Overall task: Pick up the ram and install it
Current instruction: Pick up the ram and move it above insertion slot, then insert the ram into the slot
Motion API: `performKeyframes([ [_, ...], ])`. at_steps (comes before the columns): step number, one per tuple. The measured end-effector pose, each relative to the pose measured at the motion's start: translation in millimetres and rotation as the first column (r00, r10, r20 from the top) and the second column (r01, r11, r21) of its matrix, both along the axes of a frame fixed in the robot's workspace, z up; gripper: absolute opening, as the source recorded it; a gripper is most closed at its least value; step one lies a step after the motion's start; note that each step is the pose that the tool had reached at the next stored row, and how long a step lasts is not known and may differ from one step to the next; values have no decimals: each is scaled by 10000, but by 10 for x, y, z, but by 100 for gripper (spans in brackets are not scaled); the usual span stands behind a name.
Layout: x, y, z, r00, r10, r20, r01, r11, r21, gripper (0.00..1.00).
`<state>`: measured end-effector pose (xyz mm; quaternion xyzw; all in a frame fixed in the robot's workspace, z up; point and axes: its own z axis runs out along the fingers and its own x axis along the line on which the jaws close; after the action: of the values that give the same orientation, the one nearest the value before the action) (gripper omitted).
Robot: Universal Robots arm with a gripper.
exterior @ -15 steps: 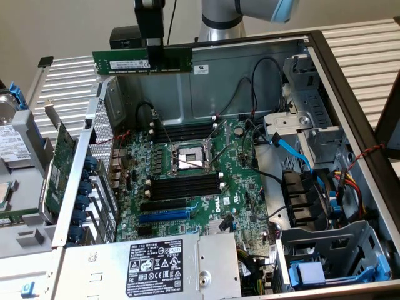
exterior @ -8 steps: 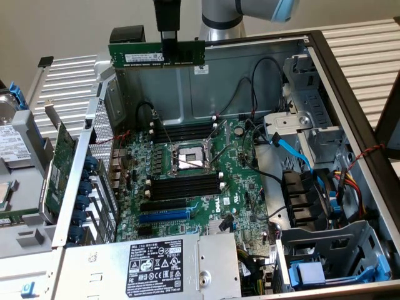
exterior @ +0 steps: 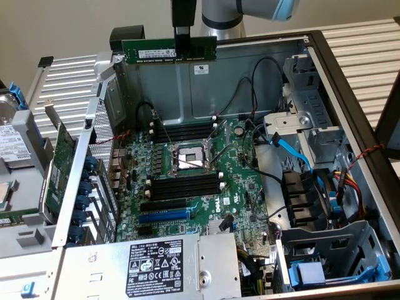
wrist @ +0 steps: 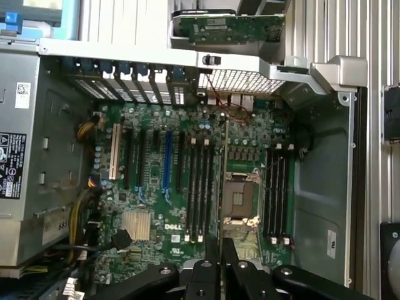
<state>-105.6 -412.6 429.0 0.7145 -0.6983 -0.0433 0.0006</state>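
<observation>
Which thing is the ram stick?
Look at the open computer case, then above its far wall. The gripper holds the ram there: a long thin green strip with a white label, unlike the bigger green card beside the case.

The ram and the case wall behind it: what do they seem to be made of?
The ram: dark-green circuit board, probably fibreglass laminate, matte, carrying a white label strip. The case wall: likely bare sheet steel, grey with a dull sheen.
</observation>
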Motion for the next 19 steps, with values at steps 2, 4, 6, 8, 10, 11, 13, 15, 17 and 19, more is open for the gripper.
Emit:
performKeyframes([
  [2, 24, 9, -12, 10000, 40, 3, -40, 10000, 0, 14],
  [4, 51, 18, -24, 10000, 82, 6, -82, 10000, -1, 14],
  [6, 78, 29, -38, 9999, 125, 9, -125, 9999, 0, 14],
  [8, 105, 38, -53, 9999, 162, 13, -162, 9999, 0, 14],
  [10, 116, 47, -70, 9998, 178, 29, -178, 9998, -1, 14],
  [11, 116, 52, -79, 9998, 180, 37, -180, 9998, -1, 14],
  [13, 117, 62, -107, 9998, 181, 41, -181, 9998, -1, 14],
  [15, 116, 74, -137, 9998, 180, 49, -180, 9998, -2, 14],
  [17, 116, 79, -167, 9998, 172, 58, -172, 9999, -1, 14],
  [19, 108, 79, -191, 9998, 150, 90, -150, 9999, -1, 14],
])
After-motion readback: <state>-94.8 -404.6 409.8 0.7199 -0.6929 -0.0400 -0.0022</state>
